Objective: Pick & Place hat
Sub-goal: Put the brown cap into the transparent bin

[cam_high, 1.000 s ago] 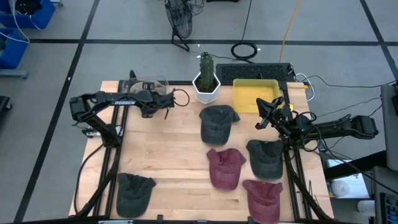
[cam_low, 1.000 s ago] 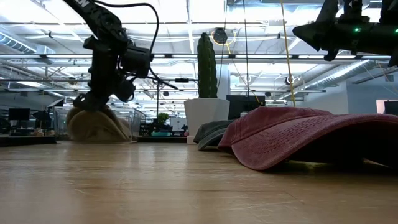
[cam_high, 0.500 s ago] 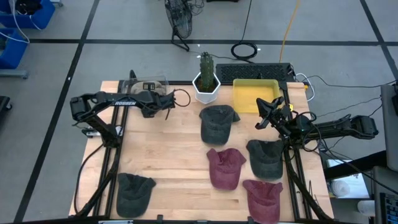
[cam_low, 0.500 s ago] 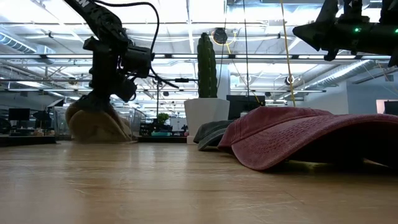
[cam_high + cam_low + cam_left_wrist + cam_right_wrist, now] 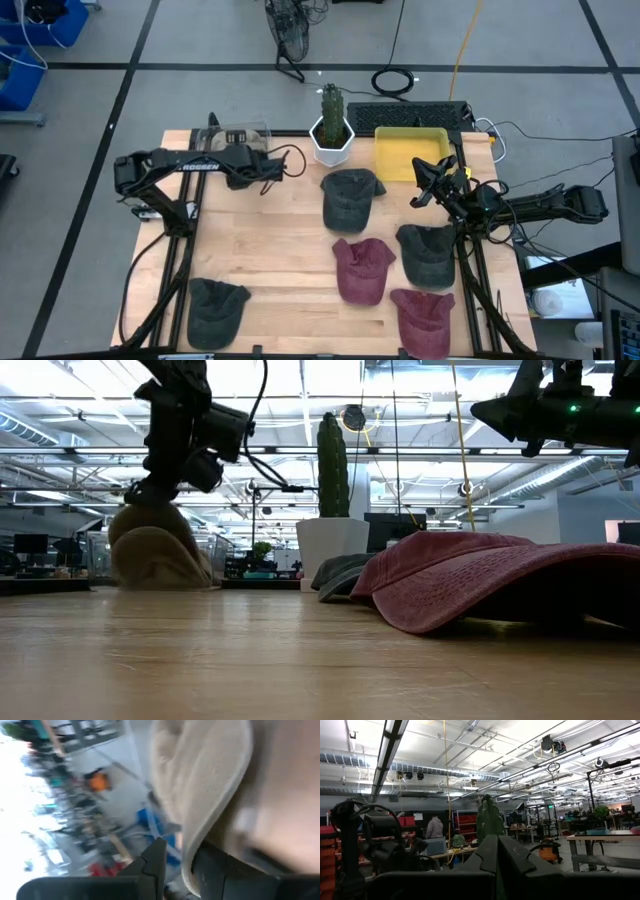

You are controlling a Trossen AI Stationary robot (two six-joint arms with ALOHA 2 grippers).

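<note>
The left gripper (image 5: 150,490) hung just above a tan hat (image 5: 155,555) that sat in the clear bin (image 5: 240,133) at the table's (image 5: 280,260) far left corner. Its fingers (image 5: 155,862) stood slightly apart with the hat's edge still between them, probably a release. The right gripper (image 5: 425,190) waited with its jaws together near the yellow tray (image 5: 410,150), above the dark grey caps (image 5: 350,198) and maroon caps (image 5: 362,268).

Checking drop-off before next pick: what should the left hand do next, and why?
Probably raise the left hand straight up, clear of the beige hat: the hat rests at table level at the back left, with the hand close over its crown.
</note>
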